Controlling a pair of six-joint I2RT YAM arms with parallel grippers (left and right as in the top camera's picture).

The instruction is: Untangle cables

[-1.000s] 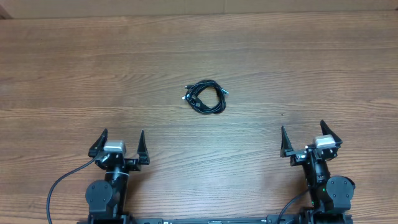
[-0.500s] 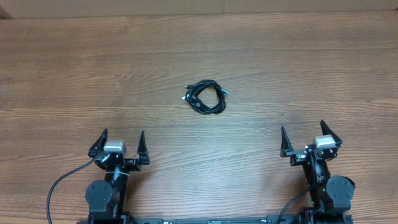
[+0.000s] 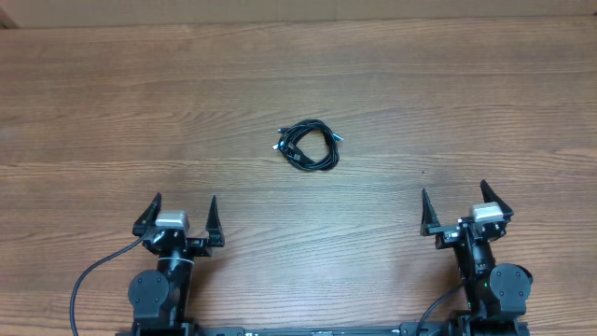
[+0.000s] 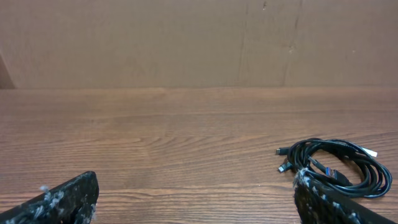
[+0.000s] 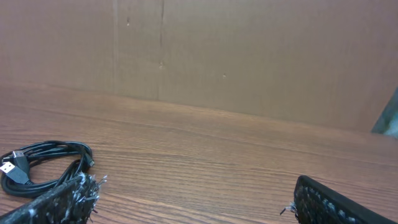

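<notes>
A small coiled bundle of black cables (image 3: 309, 147) lies on the wooden table near the middle. It also shows in the left wrist view (image 4: 339, 166) at the right and in the right wrist view (image 5: 45, 163) at the left. My left gripper (image 3: 180, 217) is open and empty near the front left edge, well short of the bundle. My right gripper (image 3: 464, 206) is open and empty near the front right edge, also far from the bundle. Each wrist view shows only bare table between the fingers, for the left gripper (image 4: 196, 202) and the right gripper (image 5: 199, 202).
A brown cardboard wall (image 4: 186, 43) stands along the table's far edge. The wooden table (image 3: 140, 112) stretches wide on both sides of the bundle.
</notes>
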